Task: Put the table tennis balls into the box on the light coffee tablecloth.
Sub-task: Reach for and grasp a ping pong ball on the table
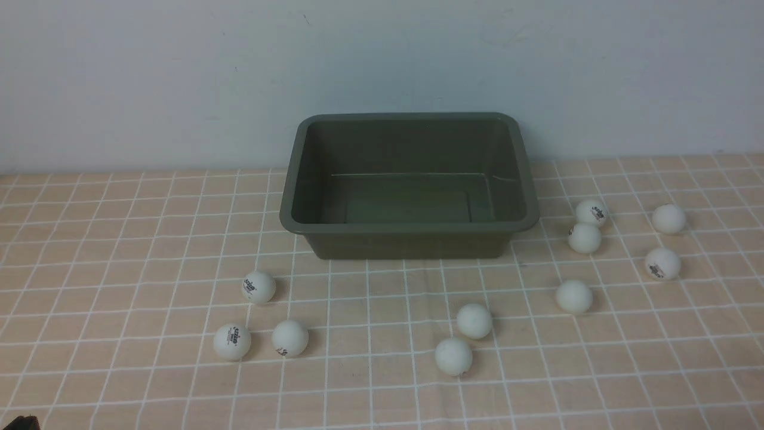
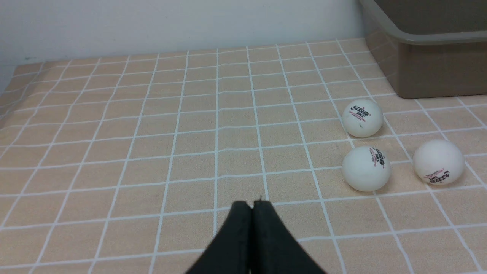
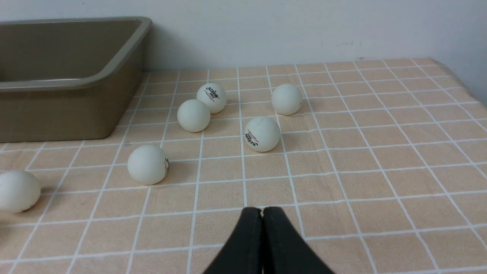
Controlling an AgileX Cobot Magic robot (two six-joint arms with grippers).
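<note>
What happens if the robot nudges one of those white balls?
It would probably roll away: the table tennis balls are round and loose on the flat tablecloth. Being smooth, one might squirt from a pinch. Tiny beside the box, it is likely light.

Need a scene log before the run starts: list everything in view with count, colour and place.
table tennis balls: ten, white, all on the cloth outside the box; three to the front left of the box, two in front of it, five to its right
box: one, olive green, empty, at the back middle near the wall
tablecloth: one, peach-tan with a white grid, covering the table
wall: one, pale grey-white, behind the table
left gripper: one, black, shut on nothing, near the three left balls
right gripper: one, black, shut on nothing, near the right-hand balls
</note>
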